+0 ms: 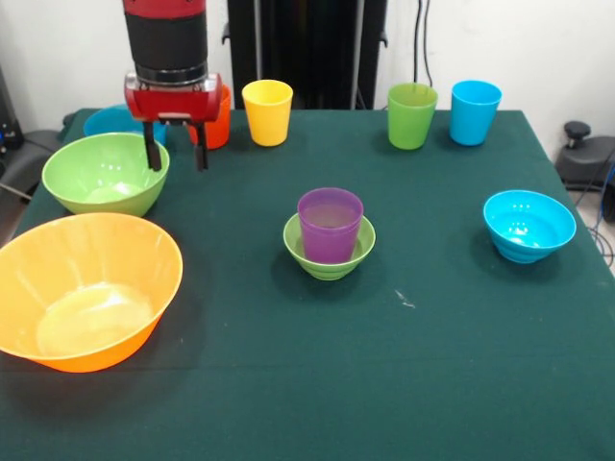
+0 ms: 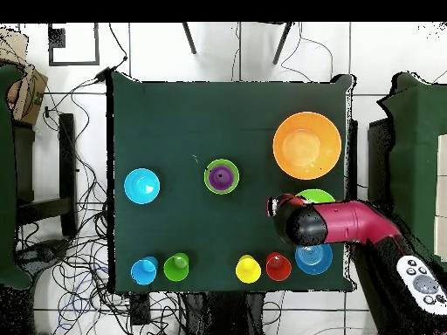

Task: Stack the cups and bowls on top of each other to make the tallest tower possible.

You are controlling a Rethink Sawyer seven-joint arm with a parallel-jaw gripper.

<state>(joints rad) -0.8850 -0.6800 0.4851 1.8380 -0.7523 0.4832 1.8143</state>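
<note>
The purple cup (image 1: 330, 224) stands upright inside the small green bowl (image 1: 327, 265) at the table's middle; from above they show as the purple cup (image 2: 222, 177) in its green bowl (image 2: 209, 177). My gripper (image 1: 177, 154) hangs open and empty at the back left, just right of the medium green bowl (image 1: 106, 173) and in front of the orange cup (image 1: 220, 120). Along the back stand the yellow cup (image 1: 267, 112), green cup (image 1: 412, 115) and light blue cup (image 1: 476, 112). The small blue bowl (image 1: 528, 226) sits alone at the right.
The very large orange bowl (image 1: 86, 288) fills the front left corner. A medium blue bowl (image 1: 110, 120) peeks out behind the green one. In the overhead view my arm (image 2: 340, 222) covers part of the medium green bowl (image 2: 314, 194). Dark green cloth (image 1: 384, 384) covers the table.
</note>
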